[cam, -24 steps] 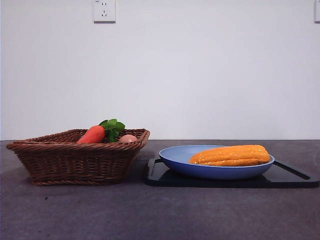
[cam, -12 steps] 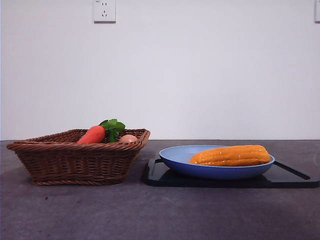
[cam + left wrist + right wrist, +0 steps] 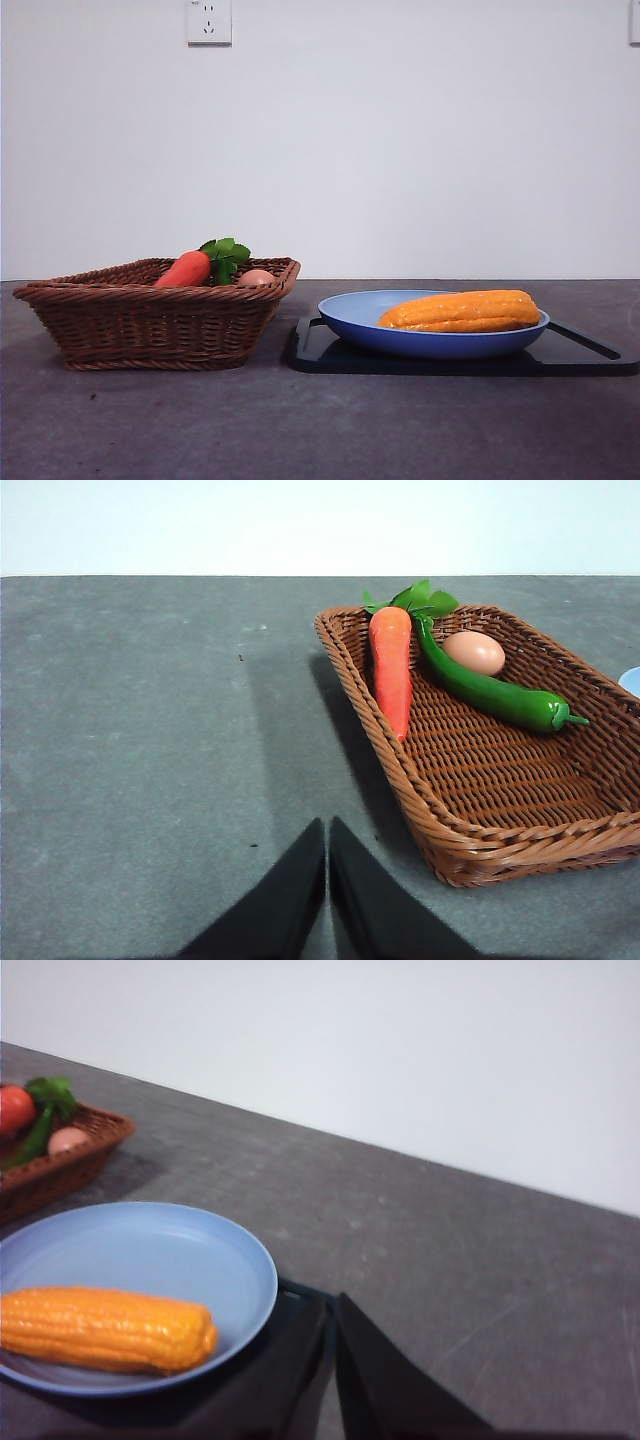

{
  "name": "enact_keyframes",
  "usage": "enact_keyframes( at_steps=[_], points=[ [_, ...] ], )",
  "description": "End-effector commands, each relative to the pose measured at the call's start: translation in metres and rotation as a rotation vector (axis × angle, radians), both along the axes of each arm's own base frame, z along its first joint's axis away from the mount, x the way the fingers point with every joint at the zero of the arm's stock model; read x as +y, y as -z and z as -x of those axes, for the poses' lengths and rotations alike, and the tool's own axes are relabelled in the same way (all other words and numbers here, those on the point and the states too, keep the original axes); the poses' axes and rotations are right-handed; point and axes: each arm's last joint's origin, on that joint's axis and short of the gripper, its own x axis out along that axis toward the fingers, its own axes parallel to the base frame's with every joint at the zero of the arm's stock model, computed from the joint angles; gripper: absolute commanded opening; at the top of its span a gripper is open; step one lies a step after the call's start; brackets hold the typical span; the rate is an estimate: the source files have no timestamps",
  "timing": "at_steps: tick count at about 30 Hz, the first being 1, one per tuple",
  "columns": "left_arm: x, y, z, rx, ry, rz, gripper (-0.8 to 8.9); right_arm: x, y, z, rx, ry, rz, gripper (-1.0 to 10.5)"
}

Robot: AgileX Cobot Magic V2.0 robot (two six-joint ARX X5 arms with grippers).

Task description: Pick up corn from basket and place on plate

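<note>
The corn (image 3: 461, 311) lies on its side in the blue plate (image 3: 345, 312), its length running across the plate's inside. The plate sits on a flat black tray (image 3: 580, 350), and the tray rests on the grey bench (image 3: 320, 430). Just beside the tray stands the wicker basket (image 3: 150, 325), apart from the plate. In the basket lie a carrot (image 3: 392, 670) with green leaves, a long green pepper (image 3: 490, 692) and an egg (image 3: 473, 652); the carrot leans along the basket's wall farthest from the plate.

My left fingers (image 3: 327, 850) are pressed together with nothing between them, over bare bench just outside the basket's near corner. My right fingers (image 3: 331, 1335) are likewise closed and empty, at the tray's edge just beyond the plate's rim, clear of the corn.
</note>
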Motion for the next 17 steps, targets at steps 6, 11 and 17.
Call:
enact_keyframes(
  at_steps=[6,11,17],
  points=[
    [0.0,0.008,0.0,0.06,-0.004,0.008,0.08,-0.001,0.021,0.0,0.016,0.021,-0.045,0.0],
    [0.0,0.009,0.0,0.06,-0.004,0.008,0.08,-0.001,0.026,0.002,0.058,0.024,-0.045,0.0],
    [0.0,0.008,0.0,0.06,-0.004,0.008,0.08,-0.001,0.029,0.002,0.095,0.023,-0.045,0.0]
  ],
)
